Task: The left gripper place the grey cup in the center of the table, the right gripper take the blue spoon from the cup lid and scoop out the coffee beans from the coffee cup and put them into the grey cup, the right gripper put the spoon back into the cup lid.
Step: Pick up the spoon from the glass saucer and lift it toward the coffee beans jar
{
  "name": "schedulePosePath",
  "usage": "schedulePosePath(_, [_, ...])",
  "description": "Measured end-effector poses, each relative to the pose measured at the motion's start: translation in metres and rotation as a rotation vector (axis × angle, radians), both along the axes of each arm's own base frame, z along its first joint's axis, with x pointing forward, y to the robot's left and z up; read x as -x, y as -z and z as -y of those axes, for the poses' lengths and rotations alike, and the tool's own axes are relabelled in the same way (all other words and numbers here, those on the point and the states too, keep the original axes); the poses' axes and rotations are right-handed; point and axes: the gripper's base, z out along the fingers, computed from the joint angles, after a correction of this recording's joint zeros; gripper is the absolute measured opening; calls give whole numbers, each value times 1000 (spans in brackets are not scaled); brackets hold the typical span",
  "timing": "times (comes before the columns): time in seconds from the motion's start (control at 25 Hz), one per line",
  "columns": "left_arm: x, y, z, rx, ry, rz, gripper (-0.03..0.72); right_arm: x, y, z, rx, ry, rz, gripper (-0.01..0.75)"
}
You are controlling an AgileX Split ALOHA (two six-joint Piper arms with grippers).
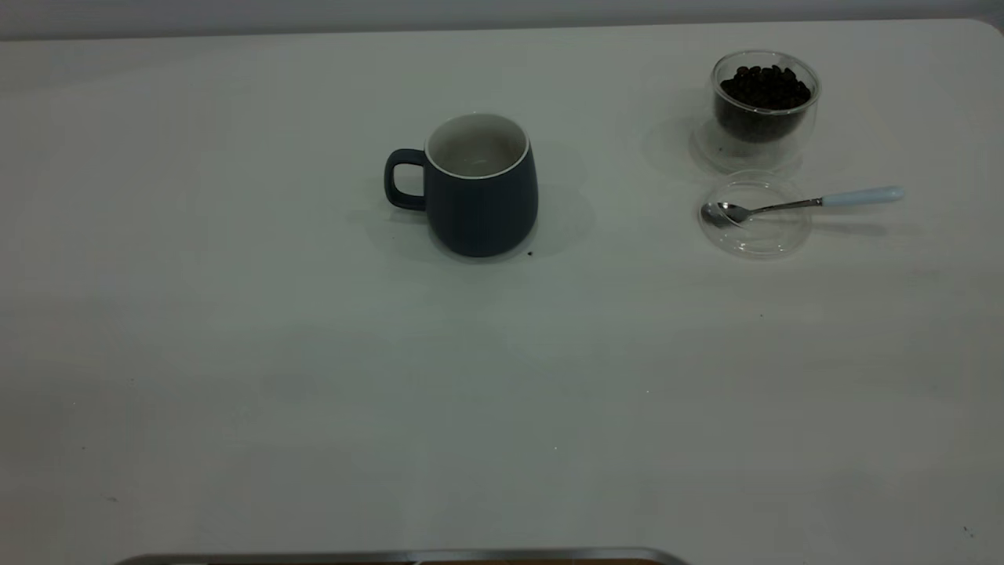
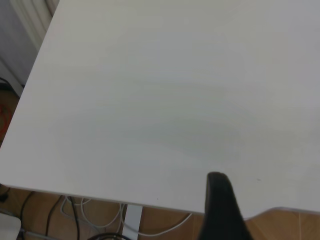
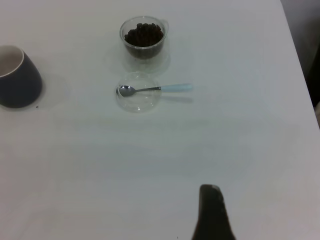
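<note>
Exterior view: grey cup [image 1: 480,188] upright on the surface [image 1: 235,353], handle turned away from the coffee cup [image 1: 765,106]. Coffee cup, heaped with coffee beans [image 1: 765,86], well apart from the grey cup. Cup lid [image 1: 754,216] just beside the coffee cup, on its near side. Blue spoon [image 1: 800,204] bowl resting in the lid, handle overhanging away from the grey cup. No claw in sight.

Left wrist view: left claw [image 2: 222,210] over a bare surface edge; open or clenched, cannot tell.

Right wrist view: right claw [image 3: 212,215] well apart from spoon, lid and coffee cup; open or clenched, cannot tell.
</note>
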Motion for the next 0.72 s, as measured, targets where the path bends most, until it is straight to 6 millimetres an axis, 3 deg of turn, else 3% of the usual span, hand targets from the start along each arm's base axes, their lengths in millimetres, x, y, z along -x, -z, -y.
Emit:
schedulePosePath(0.24, [0, 0, 0, 0, 0, 0, 555, -4, 0, -4, -42, -18, -25, 551])
schedulePosePath(0.44, [0, 0, 0, 0, 0, 0, 555, -29, -2, -5, -36, -29, -160, 557])
schedulePosePath(0.6, [0, 0, 0, 0, 0, 0, 555, -73, -11, -10, -29, -88, -145, 587])
schedulePosePath(0.72, [0, 0, 0, 0, 0, 0, 555, -118, -5, -14, 0, -137, -161, 590])
